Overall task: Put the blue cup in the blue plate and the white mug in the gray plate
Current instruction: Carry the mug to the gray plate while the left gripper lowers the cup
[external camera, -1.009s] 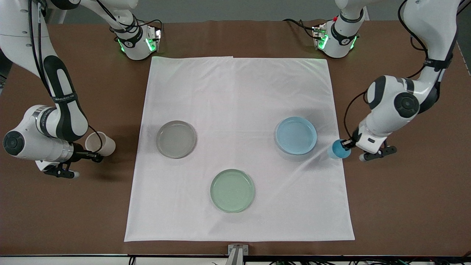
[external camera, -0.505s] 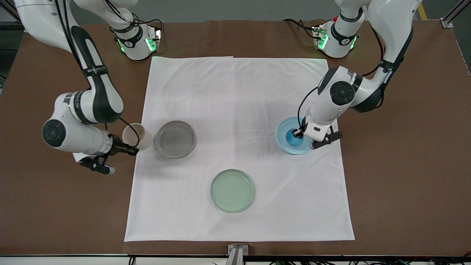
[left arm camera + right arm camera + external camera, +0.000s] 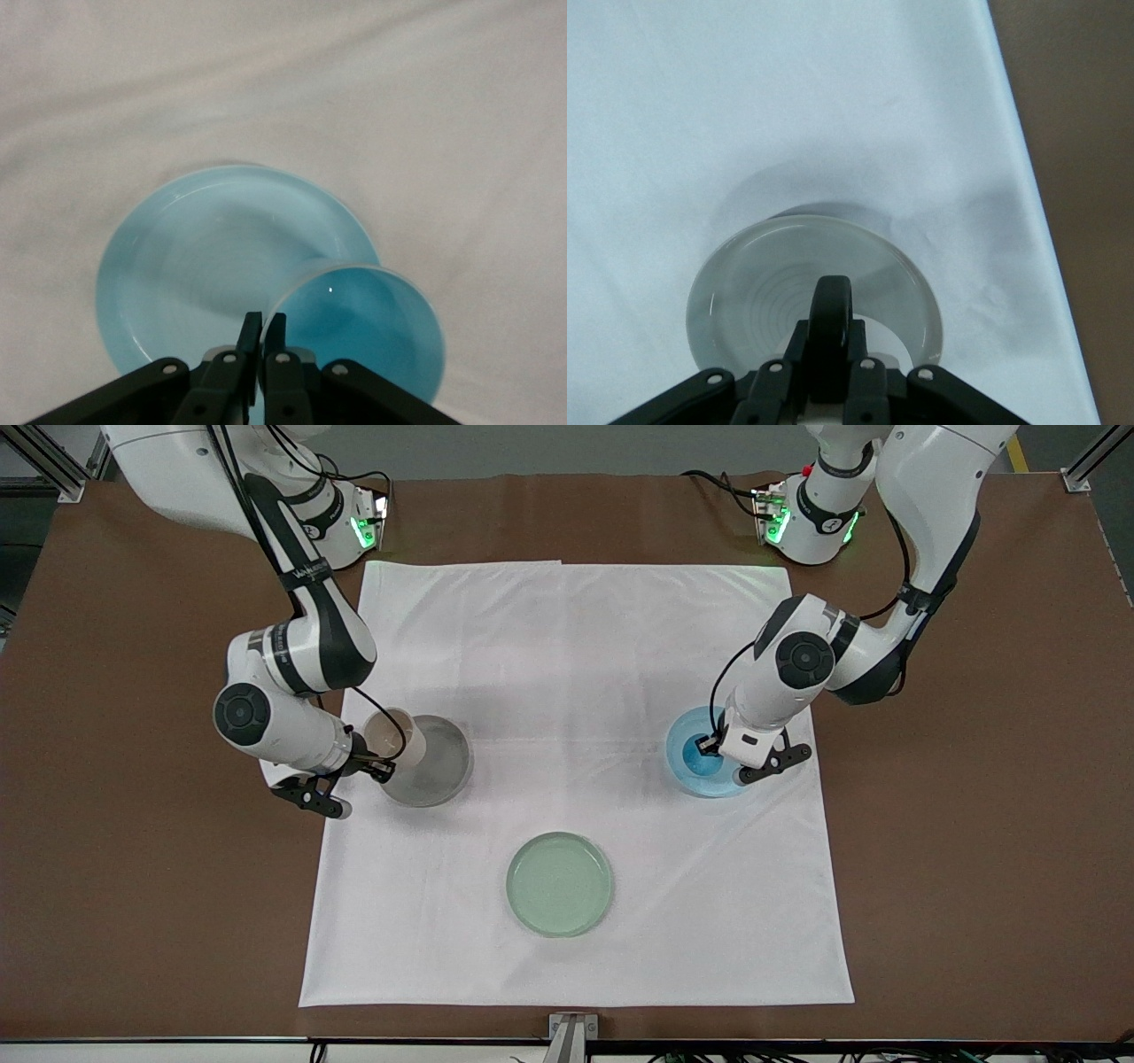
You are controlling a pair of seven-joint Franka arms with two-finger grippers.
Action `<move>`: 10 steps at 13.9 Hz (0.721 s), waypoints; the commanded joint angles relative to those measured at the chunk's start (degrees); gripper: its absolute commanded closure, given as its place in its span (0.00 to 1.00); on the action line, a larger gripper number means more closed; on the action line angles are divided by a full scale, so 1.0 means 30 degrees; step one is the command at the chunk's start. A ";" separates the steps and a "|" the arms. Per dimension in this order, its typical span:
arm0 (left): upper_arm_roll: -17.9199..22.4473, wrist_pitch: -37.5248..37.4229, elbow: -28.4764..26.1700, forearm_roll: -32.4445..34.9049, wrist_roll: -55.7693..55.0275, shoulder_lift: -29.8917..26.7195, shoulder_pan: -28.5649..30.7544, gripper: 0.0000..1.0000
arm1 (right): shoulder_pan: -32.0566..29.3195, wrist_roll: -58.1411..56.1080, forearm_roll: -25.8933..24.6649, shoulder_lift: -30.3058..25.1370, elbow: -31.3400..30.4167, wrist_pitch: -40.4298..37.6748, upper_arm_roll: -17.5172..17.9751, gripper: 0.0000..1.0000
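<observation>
Front view: I've swung the right gripper (image 3: 379, 766) in so the white mug (image 3: 394, 735), pinched by its handle, now hangs over the gray plate (image 3: 436, 766); the left gripper (image 3: 711, 744) has moved in too, gripping the blue cup (image 3: 698, 755) over the blue plate (image 3: 700, 779). Left wrist view: my fingers (image 3: 251, 335) clamp the cup's rim above that plate. Right wrist view: the black handle (image 3: 832, 312) sits clamped above the gray plate, so I judge both are ready to lower.

Robot lab: brown bench (image 3: 974, 886), white cloth (image 3: 576, 691), two bolted arm bases w/ cabling, alu framing.

Light-blue cup (image 3: 700, 751), blue plate (image 3: 687, 773), cream mug (image 3: 387, 733), gray plate (image 3: 440, 766).
</observation>
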 commanded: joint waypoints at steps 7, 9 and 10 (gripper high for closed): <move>-0.0005 -0.1566 -0.0008 0.1781 -0.0904 -0.0431 0.0584 0.27 | 0.0665 0.0204 0.0066 0.0001 -0.1055 0.1633 -0.0105 1.00; -0.0064 -0.1596 0.0634 0.1810 -0.1462 -0.0461 0.0557 0.00 | 0.0694 0.0204 0.0066 0.0294 -0.0967 0.2043 -0.0105 0.99; -0.0064 -0.1973 0.1132 0.1810 -0.1436 -0.0519 0.0557 0.00 | 0.0694 0.0233 0.0066 0.0469 -0.0938 0.2190 -0.0105 0.96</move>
